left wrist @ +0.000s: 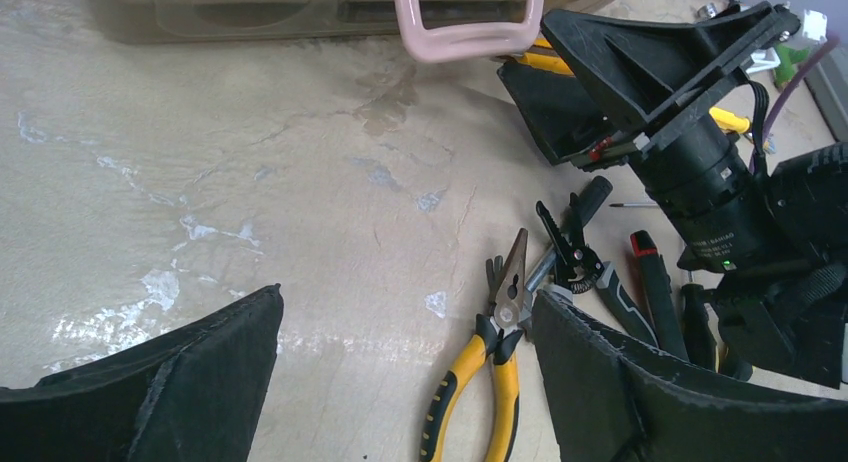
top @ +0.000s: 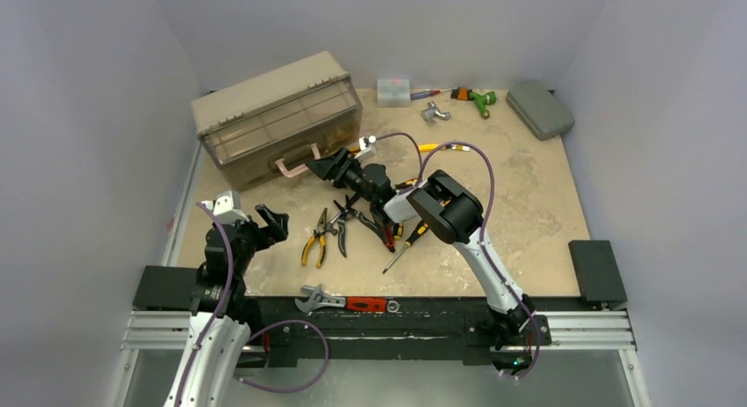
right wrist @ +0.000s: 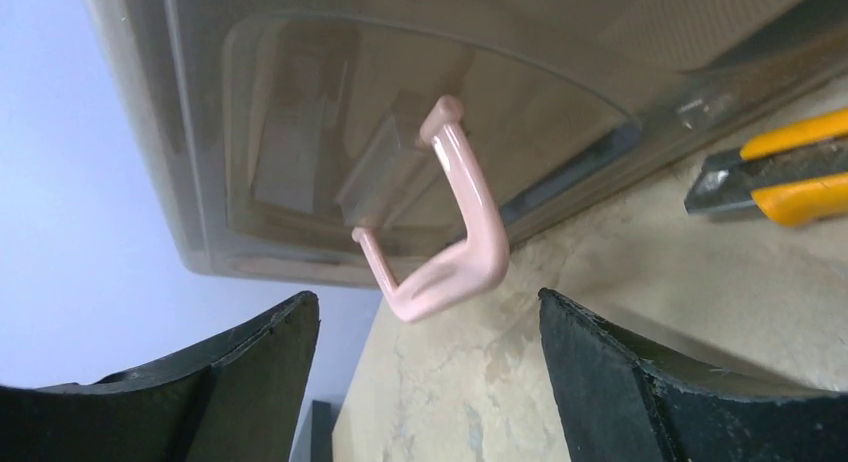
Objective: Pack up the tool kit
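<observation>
Just in front of the toolbox [top: 277,116], lid shut, my right end effector [top: 321,166] hangs open facing the pink handle [right wrist: 450,282], apart from it. My left end effector [top: 273,220] is open, farther out. I judge a handle pull could drag the toolbox onto the loose pliers [top: 314,242].

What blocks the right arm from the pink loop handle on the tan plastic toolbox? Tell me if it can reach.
Probably yes. The open right gripper faces the pink loop handle with only tabletop between them; the yellow utility knife lies off to one side.
</observation>
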Controlling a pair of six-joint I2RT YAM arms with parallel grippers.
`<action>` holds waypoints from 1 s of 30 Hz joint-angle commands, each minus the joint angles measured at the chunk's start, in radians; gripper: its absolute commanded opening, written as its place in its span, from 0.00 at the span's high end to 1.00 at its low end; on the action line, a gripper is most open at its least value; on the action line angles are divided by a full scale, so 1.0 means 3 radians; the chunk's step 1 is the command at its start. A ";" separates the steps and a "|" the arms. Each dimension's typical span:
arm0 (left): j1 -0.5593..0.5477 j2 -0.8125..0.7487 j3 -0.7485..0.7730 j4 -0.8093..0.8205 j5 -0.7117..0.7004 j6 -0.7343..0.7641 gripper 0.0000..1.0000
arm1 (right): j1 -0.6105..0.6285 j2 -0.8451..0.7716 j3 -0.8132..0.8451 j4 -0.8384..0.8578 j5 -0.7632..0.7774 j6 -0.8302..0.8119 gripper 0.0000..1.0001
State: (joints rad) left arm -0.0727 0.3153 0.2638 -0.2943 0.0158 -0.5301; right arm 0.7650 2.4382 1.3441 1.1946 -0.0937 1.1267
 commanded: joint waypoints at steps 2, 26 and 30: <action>-0.0003 -0.0020 -0.0011 0.0148 0.0048 0.0059 0.09 | 0.0001 0.0113 0.0362 -0.0176 0.0166 0.0130 0.22; -0.0003 -0.0010 -0.0007 0.0147 0.0036 0.0064 0.11 | 0.0001 -0.0160 0.0172 0.0069 0.0274 0.0389 1.00; -0.0003 -0.0026 -0.0008 0.0129 0.0020 0.0060 0.11 | 0.0001 -0.0343 0.0103 -0.0123 0.0278 0.0367 1.00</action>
State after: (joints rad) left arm -0.0727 0.3149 0.2638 -0.2932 0.0223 -0.5301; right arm 0.7666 2.4451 1.3857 1.1587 -0.0174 1.3025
